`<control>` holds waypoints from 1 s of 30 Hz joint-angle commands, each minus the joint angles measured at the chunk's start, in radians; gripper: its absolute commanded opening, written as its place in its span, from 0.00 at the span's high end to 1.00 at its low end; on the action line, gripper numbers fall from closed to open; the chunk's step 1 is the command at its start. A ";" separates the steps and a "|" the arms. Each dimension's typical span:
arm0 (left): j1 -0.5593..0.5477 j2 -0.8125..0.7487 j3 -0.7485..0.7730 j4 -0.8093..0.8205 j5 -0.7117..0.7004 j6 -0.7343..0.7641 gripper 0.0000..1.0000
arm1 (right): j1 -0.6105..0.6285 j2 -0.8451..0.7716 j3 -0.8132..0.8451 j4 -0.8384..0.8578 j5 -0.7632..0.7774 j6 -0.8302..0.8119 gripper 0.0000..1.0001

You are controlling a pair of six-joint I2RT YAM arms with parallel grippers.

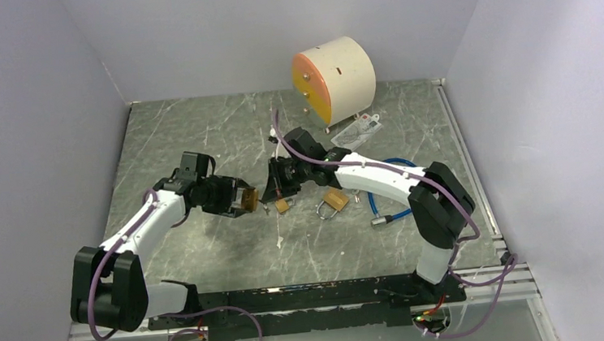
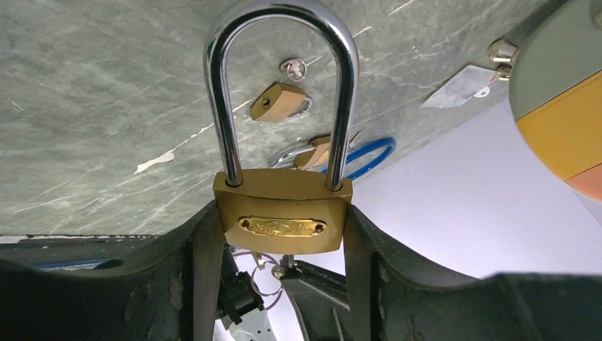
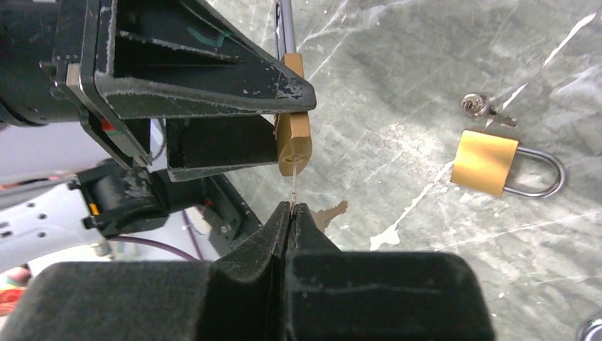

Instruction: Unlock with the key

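A cream cylindrical drum with an orange face (image 1: 336, 78) lies at the table's (image 1: 198, 138) far side, its inside hidden. Mid-table, the left claw (image 2: 282, 234) pinches the brass steel-shackled padlock (image 2: 284, 202) by its body. The right claw (image 3: 292, 209), pressed together on the thin silver key (image 3: 293, 188), holds the key's tip at the padlock's base. A second brass padlock (image 1: 334, 200) and a blue cable (image 1: 390, 188) lie to the right.

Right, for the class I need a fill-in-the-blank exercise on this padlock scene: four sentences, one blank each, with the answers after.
1. The brass padlock is clamped by the ___ arm's jaws.
2. Its shackle is ___ (open or closed).
3. The key is pinched by the ___ arm's jaws.
4. The cable on the table is coloured ___.
Missing words: left; closed; right; blue.
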 commanded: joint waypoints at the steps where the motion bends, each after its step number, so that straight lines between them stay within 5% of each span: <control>1: -0.030 -0.059 0.065 0.066 0.233 0.003 0.90 | -0.023 0.028 0.023 0.123 -0.074 0.146 1.00; 8: -0.027 -0.061 0.062 0.082 0.256 -0.014 0.91 | 0.026 0.011 0.038 0.142 0.044 -0.159 1.00; 13: -0.022 -0.063 0.062 0.091 0.269 -0.018 0.91 | 0.024 0.029 0.069 0.092 0.106 -0.156 1.00; 19: -0.018 -0.088 0.066 0.162 0.244 0.019 0.91 | -0.032 0.043 0.025 0.187 -0.097 0.118 1.00; 24: -0.016 -0.146 0.115 0.189 0.129 0.215 0.91 | -0.147 -0.034 -0.172 0.510 -0.301 0.517 1.00; 30: -0.016 -0.259 0.059 0.380 0.033 0.303 0.90 | -0.177 -0.092 -0.364 0.985 -0.296 1.010 1.00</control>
